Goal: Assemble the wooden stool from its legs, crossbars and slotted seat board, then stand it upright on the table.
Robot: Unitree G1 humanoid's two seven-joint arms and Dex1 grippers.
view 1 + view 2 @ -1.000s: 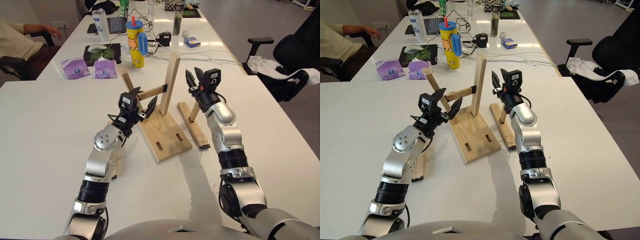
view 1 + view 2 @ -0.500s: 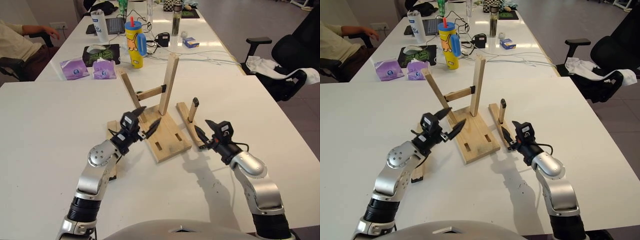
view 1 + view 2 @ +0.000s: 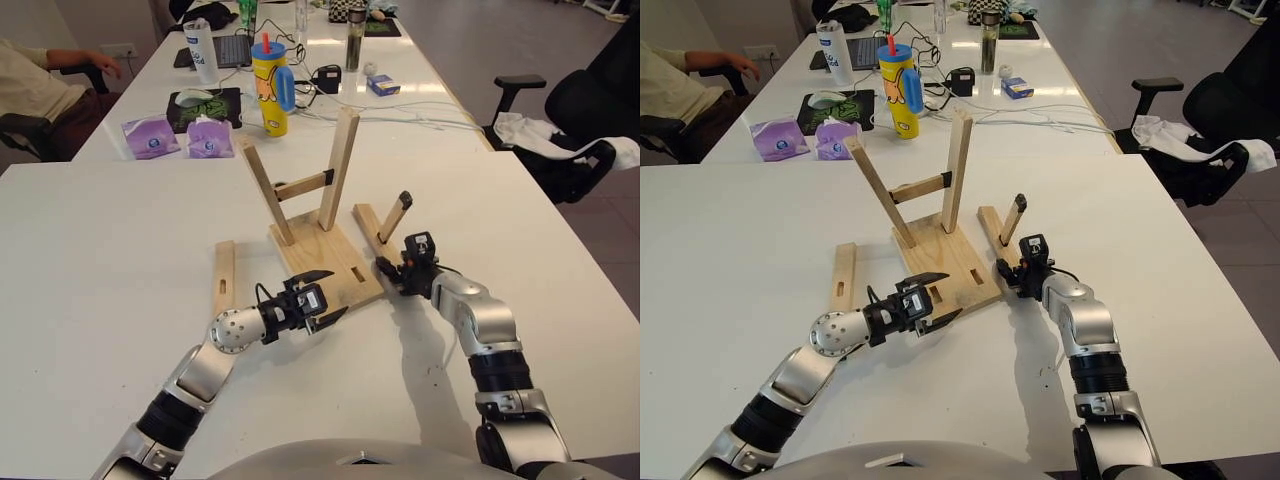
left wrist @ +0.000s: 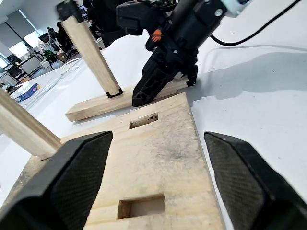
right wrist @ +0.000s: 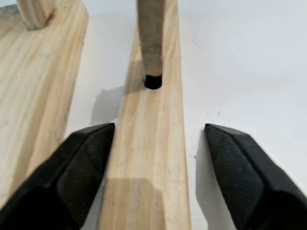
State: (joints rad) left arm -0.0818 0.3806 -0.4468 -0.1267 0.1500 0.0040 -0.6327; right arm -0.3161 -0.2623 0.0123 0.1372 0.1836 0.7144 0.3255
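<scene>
**A:** Head view first: what's sat around the seat board (image 3: 325, 262)?

**B:** A yellow cup (image 3: 271, 85) and tissue packs (image 3: 150, 137) are seen off at 12 o'clock, well apart. Two standing legs (image 3: 338, 170) joined by a crossbar (image 3: 303, 185) are planted in the board. A loose leg (image 3: 223, 277) is laid flat at 9 o'clock, a pegged leg (image 3: 372, 232) at 3. The left gripper (image 3: 335, 292) is spread wide at the board's 6 o'clock edge. The right gripper (image 3: 384, 270) is set at the pegged leg's near end.

**A:** And the wrist views?

**B:** Left: the board's near corner is framed between wide fingers (image 4: 79, 177). Right: the pegged leg is straddled, nothing clamped. Both grippers have been brought down and in since half a second ago.
</scene>
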